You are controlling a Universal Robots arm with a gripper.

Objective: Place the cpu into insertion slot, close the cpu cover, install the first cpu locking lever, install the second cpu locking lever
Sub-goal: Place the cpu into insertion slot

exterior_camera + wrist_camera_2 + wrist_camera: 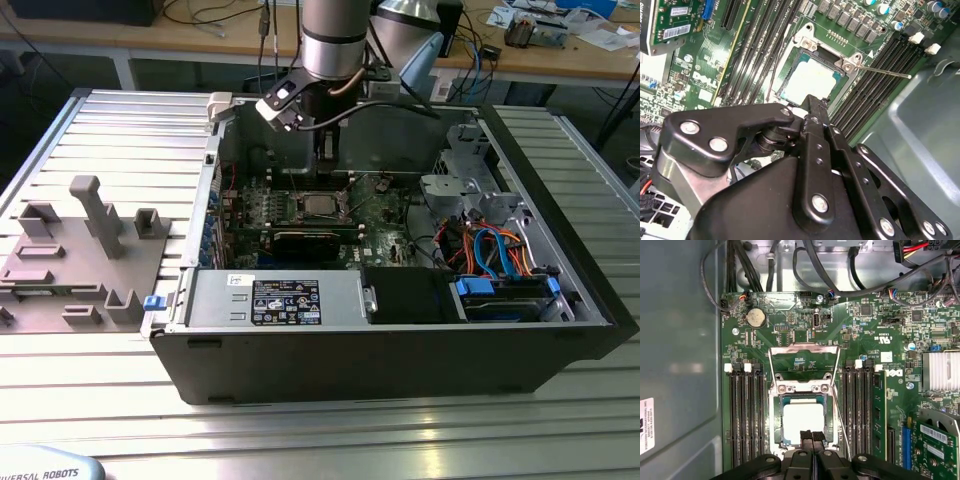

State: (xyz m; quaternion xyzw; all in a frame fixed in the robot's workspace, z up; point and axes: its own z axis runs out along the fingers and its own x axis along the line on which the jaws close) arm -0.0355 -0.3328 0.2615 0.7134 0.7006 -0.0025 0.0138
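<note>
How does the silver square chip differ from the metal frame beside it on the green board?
The cpu is a solid square with a dull silver top; the cpu cover is a thin frame with an open window. The cpu lies flat in the insertion slot; the cpu cover is swung up off it, open. Both are square and metal.

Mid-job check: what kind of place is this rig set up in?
Probably a robotics lab or workshop: the open black desktop computer case sits on a ribbed aluminium table, with cluttered wooden workbenches carrying cables behind it.
</note>
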